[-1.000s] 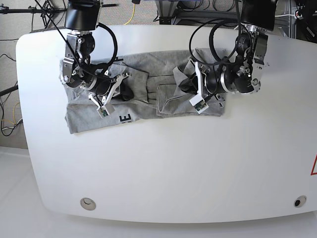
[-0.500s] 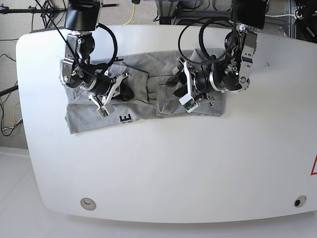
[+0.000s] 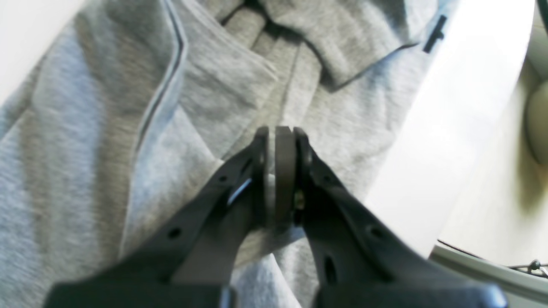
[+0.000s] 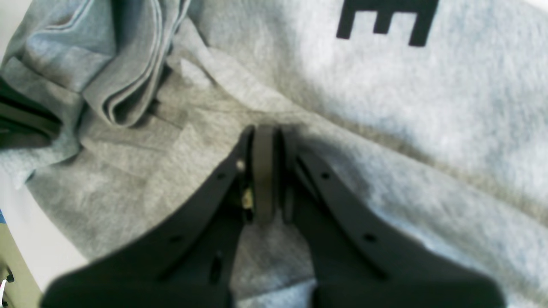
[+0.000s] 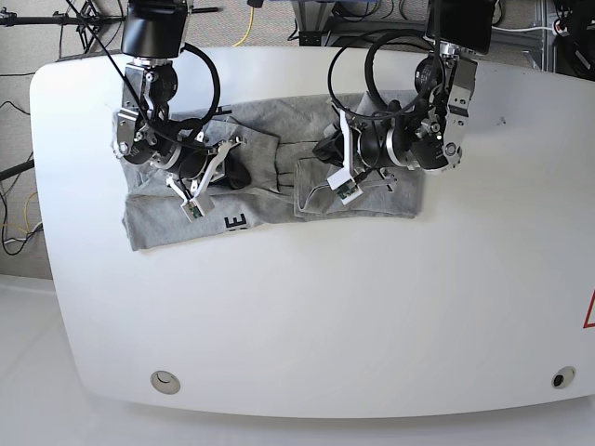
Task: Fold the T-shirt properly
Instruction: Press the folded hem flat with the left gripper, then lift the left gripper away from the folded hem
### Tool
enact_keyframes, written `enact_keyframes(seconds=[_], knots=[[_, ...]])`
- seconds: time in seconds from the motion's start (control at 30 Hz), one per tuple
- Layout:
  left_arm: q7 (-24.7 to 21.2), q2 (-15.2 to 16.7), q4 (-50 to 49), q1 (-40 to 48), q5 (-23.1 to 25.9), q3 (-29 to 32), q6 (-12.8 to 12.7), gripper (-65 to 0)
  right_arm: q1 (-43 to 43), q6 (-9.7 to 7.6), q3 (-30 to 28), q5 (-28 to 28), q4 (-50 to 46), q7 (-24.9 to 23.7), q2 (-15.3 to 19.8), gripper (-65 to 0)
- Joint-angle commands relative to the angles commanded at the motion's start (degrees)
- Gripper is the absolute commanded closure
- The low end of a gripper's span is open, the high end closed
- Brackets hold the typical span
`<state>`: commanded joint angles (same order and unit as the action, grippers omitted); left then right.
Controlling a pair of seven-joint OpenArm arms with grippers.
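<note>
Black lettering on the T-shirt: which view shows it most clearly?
The right wrist view: a bold black letter E fills the top of the frame on the grey T-shirt. The base view shows that lettering only as a tiny mark. The left wrist view shows grey fabric, with only a small bit of the lettering near the top right.

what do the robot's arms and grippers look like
Both arms are black and silver metal, with looping black cables and small white camera brackets by the wrists. The left gripper and right gripper each have matte black, tapering fingers with small round holes, plus grey pads.
</note>
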<state>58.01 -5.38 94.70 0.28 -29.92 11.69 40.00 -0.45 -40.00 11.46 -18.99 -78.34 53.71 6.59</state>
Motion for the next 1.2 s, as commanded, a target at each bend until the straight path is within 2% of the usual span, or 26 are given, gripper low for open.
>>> enact_keyframes(seconds=[0.33,0.4,0.53,0.67,0.73,0.8,0.87,0.93,1.2], knots=[[-0.5,-0.2,0.0,-0.6,-3.5,0.0,0.0,-1.2,0.0,0.0,0.1,-0.5,-0.4,-0.1,0.0,-2.2],[-0.3,-0.2,0.1,-1.0,-7.3,-0.1,0.0,-1.1,0.1,0.0,0.1,-0.9,-0.5,-0.7,0.1,-2.3],[-0.3,0.0,0.3,-1.0,-7.7,0.0,0.0,-1.2,0.1,0.0,0.1,-0.9,-0.6,-0.8,0.1,-2.3],[-1.1,0.7,1.4,-0.6,-4.4,-0.1,0.0,-0.7,0.1,0.0,0.1,-0.9,-0.5,-0.8,0.1,-2.3],[-1.9,1.0,2.6,0.0,0.3,-0.4,0.0,-0.4,0.1,0.0,0.2,-0.9,-0.5,-0.7,0.0,-2.2],[-5.3,1.1,3.1,1.0,11.2,-1.4,0.0,0.0,0.1,0.0,0.1,-1.3,-0.5,-0.9,-0.1,-2.0],[-6.6,0.7,3.2,1.5,13.6,-2.4,0.0,-0.1,0.1,0.0,0.1,-1.2,-0.6,-1.1,-0.1,-2.1],[-7.2,0.3,3.2,1.9,14.3,-3.5,0.0,-0.3,0.2,0.0,0.1,-1.4,-0.6,-1.1,-0.1,-2.0],[-7.6,-1.8,1.0,1.9,9.5,-6.5,0.0,-1.9,0.1,0.0,-0.1,-1.5,-0.9,-2.1,0.0,-1.9]])
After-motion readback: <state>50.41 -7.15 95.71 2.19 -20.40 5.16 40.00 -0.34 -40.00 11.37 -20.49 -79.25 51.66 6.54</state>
